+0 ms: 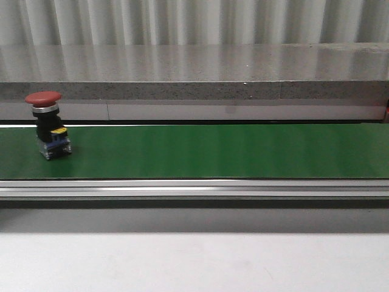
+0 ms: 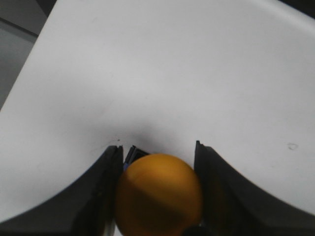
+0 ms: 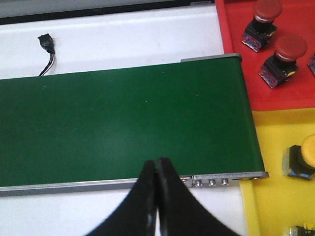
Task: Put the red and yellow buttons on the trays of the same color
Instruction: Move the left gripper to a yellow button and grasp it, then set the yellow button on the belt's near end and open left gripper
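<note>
I see the red button (image 1: pixel 48 125) upright on the green belt (image 1: pixel 213 152) at 9 o'clock. My left gripper (image 2: pixel 157 196) pinches a yellow button (image 2: pixel 159 194); right gripper (image 3: pixel 157 169) pressed together.

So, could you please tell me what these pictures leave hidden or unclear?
- Left wrist view: the yellow button in the left hand is blurred and cut off by the frame edge; its base is hidden.
- Right wrist view: the yellow tray and its button are cut by the edge.
- Front view: neither hand nor tray shows.
</note>
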You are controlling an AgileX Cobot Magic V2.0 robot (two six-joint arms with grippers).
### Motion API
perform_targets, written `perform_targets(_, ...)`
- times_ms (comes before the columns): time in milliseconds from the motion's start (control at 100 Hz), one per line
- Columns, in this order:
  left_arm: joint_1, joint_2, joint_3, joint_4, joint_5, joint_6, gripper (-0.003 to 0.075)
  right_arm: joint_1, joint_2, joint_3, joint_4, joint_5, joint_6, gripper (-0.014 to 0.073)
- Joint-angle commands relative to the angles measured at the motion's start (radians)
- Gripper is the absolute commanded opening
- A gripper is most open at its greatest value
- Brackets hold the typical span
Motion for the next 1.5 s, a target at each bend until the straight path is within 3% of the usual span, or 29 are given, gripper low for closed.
perform_targets(0,0.001,-0.131,-0.040,-0.054,0.005,-0.009,-0.0020,0.002,-0.008,-0.026,0.012,-0.051,-0.009,-0.0067)
perform_targets(290,-0.057,-0.359,-0.007,-0.065,0.118,-0.009,-0.0020,0.002,-0.008,-0.026,0.012,-0.051,-0.009,-0.0067)
perform_targets(620,-0.191,-0.567,0.283,-0.065,0.051,-0.007,-0.0020,0.002,-0.008,-0.026,0.012,-0.051,-0.009,-0.0067)
perform_targets(930,-0.296,-0.587,0.469,-0.063,-0.020,-0.006,-0.0020,0.002,-0.008,-0.026,0.012,-0.051,-0.009,-0.0067)
perform_targets(1260,-0.306,-0.585,0.530,-0.063,-0.055,0.038,-0.0011,0.002,-0.008,-0.026,0.012,-0.051,-0.009,-0.0067)
perform_targets(1360,-0.306,-0.585,0.536,-0.063,-0.053,0.045,0.0076,0.002,-0.008,-0.026,0.012,-0.051,-0.009,-0.0067)
perform_targets(1410,-0.306,-0.585,0.536,-0.063,-0.053,0.045,0.0160,0.002,-0.008,-0.026,0.012,-0.051,-0.009,-0.0067)
perform_targets(1490,-0.306,-0.585,0.536,-0.063,-0.053,0.045,0.0365,0.002,-0.008,-0.026,0.012,-0.051,-0.009,-0.0067)
